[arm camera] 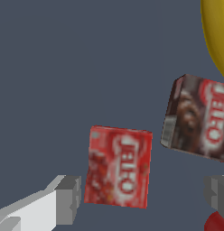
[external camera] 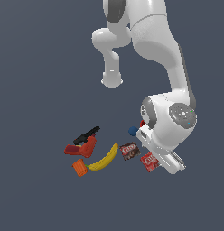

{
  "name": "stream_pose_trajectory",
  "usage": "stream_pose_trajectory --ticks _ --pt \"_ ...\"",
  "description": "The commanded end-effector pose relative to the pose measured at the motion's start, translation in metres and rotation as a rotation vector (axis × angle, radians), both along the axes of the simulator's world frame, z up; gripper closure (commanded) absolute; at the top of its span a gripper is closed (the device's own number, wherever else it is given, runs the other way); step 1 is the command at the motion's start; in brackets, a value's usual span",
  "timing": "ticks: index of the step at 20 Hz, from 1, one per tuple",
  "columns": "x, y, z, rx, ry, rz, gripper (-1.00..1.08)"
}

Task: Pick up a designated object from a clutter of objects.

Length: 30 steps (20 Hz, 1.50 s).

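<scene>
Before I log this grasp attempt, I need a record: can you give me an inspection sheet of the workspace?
Surface: plain dark grey floor.
Job's things: bright-red box lies flat, between the open fingers, not gripped.
Clutter: brown-red box beside it, apart; banana, orange cylinder, drill, blue ball; a red object at the wrist view's edge.
Grippers: gripper open, over the bright-red box.
Cables: nothing seen.
Surroundings: nothing seen.

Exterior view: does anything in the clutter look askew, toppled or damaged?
Nothing looks damaged. The red-and-black drill lies on its side beside the curved yellow banana, and the two small flat boxes, bright red and darker brown-red, sit at different angles, apart. The open gripper is near the bright-red box, not touching it.
</scene>
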<state>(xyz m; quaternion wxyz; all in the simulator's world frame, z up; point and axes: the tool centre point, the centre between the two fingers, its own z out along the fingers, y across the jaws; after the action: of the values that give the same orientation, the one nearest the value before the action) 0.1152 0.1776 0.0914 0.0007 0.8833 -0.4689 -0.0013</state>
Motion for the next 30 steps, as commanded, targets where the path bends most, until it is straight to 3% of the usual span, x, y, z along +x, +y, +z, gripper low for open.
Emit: stream_pose_trajectory --ticks 1,16,30 --pt "0.001 0.006 -0.009 0.000 -0.002 -0.035 -0.92" --pt "0.002 0.018 -0.029 0.000 -0.002 -0.093 -0.92" --pt "0.003 0.018 -0.076 0.000 -0.003 -0.097 -0.92"
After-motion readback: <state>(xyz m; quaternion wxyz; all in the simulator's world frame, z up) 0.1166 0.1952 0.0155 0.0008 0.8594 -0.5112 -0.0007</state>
